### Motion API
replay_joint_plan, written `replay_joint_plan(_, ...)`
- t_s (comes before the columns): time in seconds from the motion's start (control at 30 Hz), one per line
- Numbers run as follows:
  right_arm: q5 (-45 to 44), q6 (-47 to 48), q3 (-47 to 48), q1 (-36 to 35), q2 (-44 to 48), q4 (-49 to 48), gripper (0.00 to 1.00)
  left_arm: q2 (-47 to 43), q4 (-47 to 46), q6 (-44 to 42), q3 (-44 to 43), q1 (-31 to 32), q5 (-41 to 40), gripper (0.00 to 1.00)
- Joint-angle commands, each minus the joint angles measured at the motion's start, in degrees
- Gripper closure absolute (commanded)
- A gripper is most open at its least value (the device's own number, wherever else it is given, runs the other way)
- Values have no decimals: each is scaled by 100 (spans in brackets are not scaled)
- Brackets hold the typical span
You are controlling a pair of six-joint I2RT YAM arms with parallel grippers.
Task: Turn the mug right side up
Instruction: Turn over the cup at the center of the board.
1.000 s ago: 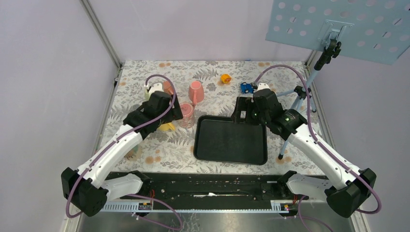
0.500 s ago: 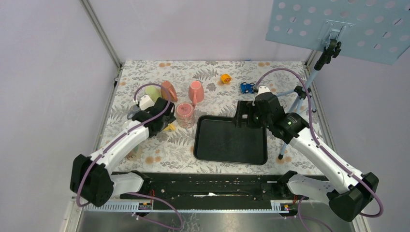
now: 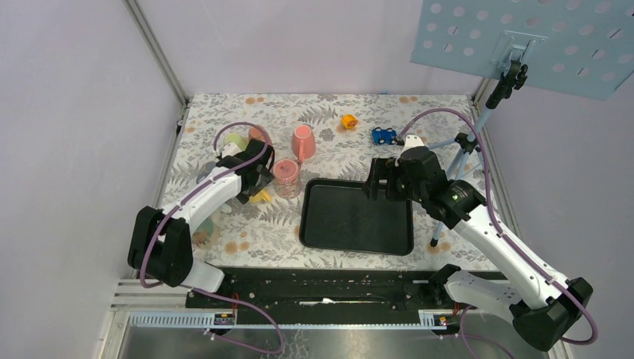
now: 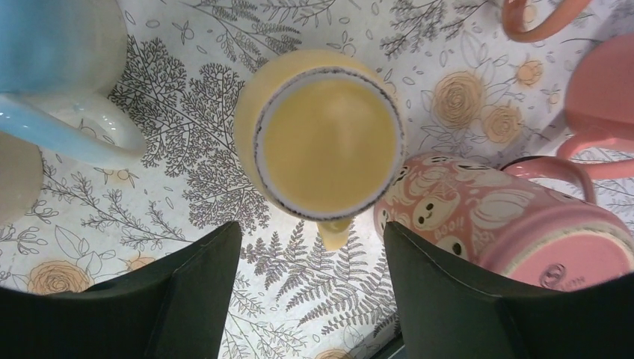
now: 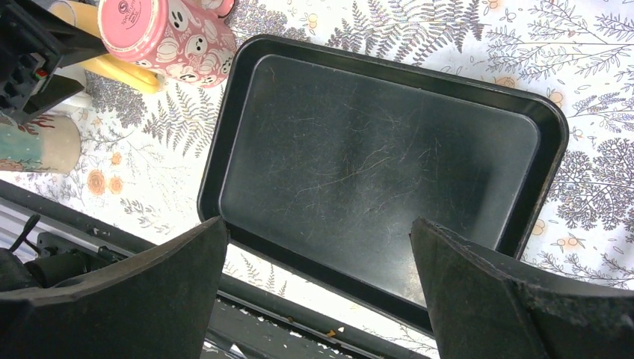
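Note:
A yellow mug (image 4: pixel 327 142) stands upside down on the flowered cloth, its ringed base facing up and its handle (image 4: pixel 334 232) pointing toward my wrist. My left gripper (image 4: pixel 310 228) hangs open just above it, one finger on each side of the handle, touching nothing. From above, the left gripper (image 3: pixel 250 183) covers most of the yellow mug (image 3: pixel 262 197). A pink ghost-print mug (image 4: pixel 493 217) stands base up right beside it. My right gripper (image 5: pixel 318 224) is open and empty over the black tray (image 5: pixel 247 67).
Around the yellow mug are a light blue mug (image 4: pixel 52 45), a plain pink mug (image 3: pixel 303 142), an orange mug (image 3: pixel 258 134) and a pale green one (image 3: pixel 235 140). A patterned cup (image 3: pixel 202 235) sits near left. An orange toy (image 3: pixel 348 120), blue car (image 3: pixel 383 135) and tripod (image 3: pixel 463 149) lie farther back.
My left arm has drawn back from the pink ghost mug toward the left and lowered over the yellow mug, its jaws narrowing a little. The right arm shifted slightly over the tray.

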State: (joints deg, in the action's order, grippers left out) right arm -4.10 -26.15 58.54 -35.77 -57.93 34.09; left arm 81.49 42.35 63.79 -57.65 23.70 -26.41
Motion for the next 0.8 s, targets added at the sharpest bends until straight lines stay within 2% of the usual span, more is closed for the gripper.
replay_joint_plan(0.0, -159, 106, -23, -46, 124, 50, 1, 228, -219, 78, -110, -178, 403, 27)
replay_joint_plan(0.2, -143, 130, -83, -46, 176, 75, 1, 481, -235, 2, -181, -294, 542, 34)
replay_joint_plan(0.77, -263, 17, -374, -47, 405, 67, 1, 624, -331, -207, -172, -454, 861, 72)
